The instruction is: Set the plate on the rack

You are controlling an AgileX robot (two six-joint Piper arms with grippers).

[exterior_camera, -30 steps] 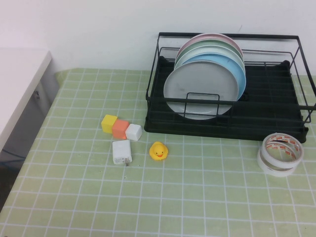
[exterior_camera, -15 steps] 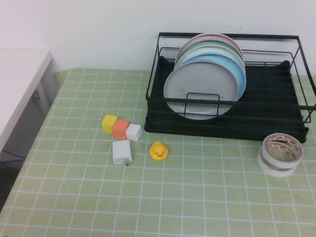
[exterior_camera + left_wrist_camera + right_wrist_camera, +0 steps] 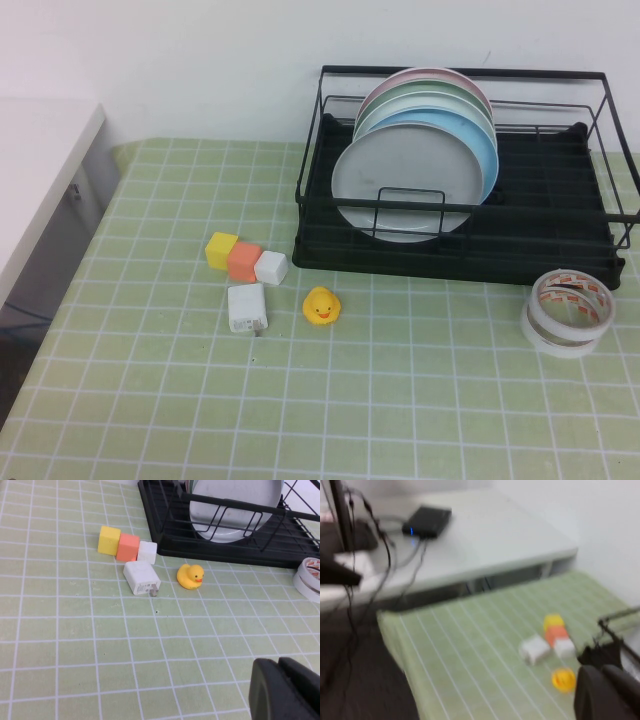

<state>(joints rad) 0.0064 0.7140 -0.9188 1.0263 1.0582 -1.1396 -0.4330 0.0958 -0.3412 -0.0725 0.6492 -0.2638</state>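
- High view: the pale grey plate [image 3: 405,180] stands on edge at the front of the black wire rack [image 3: 560,215], leaning back against a light blue plate [image 3: 478,150], with a green plate [image 3: 425,100] and a pink plate [image 3: 425,75] behind. On the green gridded surface [image 3: 300,400] lie a yellow cube [image 3: 221,248], an orange cube [image 3: 243,260], a white cube [image 3: 270,267], a white charger [image 3: 246,307], a rubber duck [image 3: 321,305] and tape rolls [image 3: 568,312]. Neither arm shows here.
- Left wrist view: the left claw [image 3: 287,690] hangs closed and empty above the bare surface, well apart from the duck and the charger.
- Right wrist view: the right claw [image 3: 607,692] is closed and empty, off to the side, with the cubes and duck in blur beyond it.
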